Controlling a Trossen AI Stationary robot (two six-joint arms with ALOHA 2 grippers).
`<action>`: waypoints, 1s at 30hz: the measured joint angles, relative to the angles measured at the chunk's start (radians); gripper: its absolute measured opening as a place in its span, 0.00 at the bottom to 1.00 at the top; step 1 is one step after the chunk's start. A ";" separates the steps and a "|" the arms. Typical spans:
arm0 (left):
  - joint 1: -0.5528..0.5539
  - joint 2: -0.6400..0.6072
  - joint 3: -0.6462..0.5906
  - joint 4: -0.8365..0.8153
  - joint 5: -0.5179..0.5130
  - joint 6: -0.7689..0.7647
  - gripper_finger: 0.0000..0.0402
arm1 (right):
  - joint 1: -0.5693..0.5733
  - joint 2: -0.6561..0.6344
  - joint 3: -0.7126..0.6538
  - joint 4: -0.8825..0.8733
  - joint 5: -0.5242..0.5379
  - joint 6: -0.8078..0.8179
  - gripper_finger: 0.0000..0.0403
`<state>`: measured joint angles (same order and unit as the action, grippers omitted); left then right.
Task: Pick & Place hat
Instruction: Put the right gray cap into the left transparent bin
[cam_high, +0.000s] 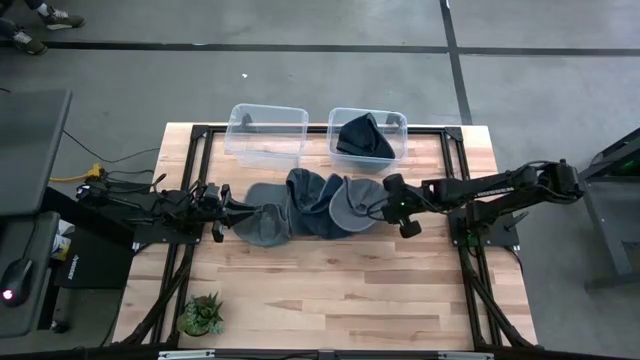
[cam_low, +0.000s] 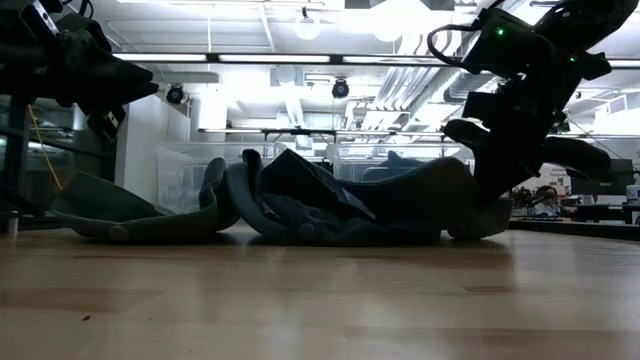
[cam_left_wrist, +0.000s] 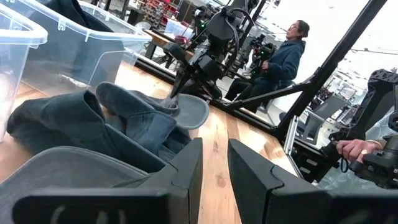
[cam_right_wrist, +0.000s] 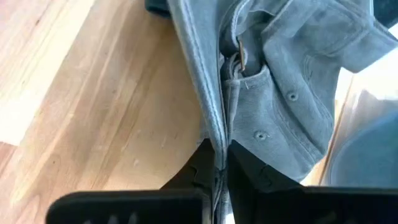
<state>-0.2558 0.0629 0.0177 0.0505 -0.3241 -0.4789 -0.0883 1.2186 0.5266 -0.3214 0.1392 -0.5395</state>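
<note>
Three hats lie in a row across the middle of the table. A grey hat (cam_high: 265, 225) is on the left, a dark blue one (cam_high: 305, 195) in the middle, and a grey cap (cam_high: 352, 208) on the right. My right gripper (cam_high: 383, 203) is at the grey cap's right end and shut on it (cam_right_wrist: 217, 171). My left gripper (cam_high: 228, 208) hovers above the left edge of the grey hat (cam_low: 130, 215). Its fingers (cam_left_wrist: 214, 168) stand a narrow gap apart with nothing between them. Another dark hat (cam_high: 362, 138) sits in the right clear bin. My right gripper pinches an edge (cam_right_wrist: 214, 140) of the grey cap between its two fingers. The fingers come from the table's right side, slanting down. The cap (cam_low: 430, 195) lies on the table and leans against the dark blue hat (cam_low: 300, 200).
Two clear bins stand at the far edge, the left one (cam_high: 267, 112) without a hat and the right one (cam_high: 335, 115) holding one. A small potted plant (cam_high: 202, 315) is at the near left corner. The near half of the table is bare wood. A person (cam_left_wrist: 280, 59) sits beyond the table.
</note>
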 joint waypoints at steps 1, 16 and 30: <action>0.000 0.000 0.000 0.000 0.000 0.000 0.18 | 0.000 0.000 0.000 0.000 0.001 0.011 0.05; 0.000 0.000 0.000 0.000 -0.001 -0.054 0.18 | 0.100 0.000 0.003 -0.003 0.070 0.102 0.03; 0.000 0.000 0.000 0.000 -0.009 -0.184 0.18 | 0.237 0.000 0.201 -0.238 0.216 0.102 0.03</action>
<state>-0.2557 0.0628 0.0174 0.0505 -0.3332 -0.6625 0.1484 1.2186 0.7272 -0.5592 0.3547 -0.4373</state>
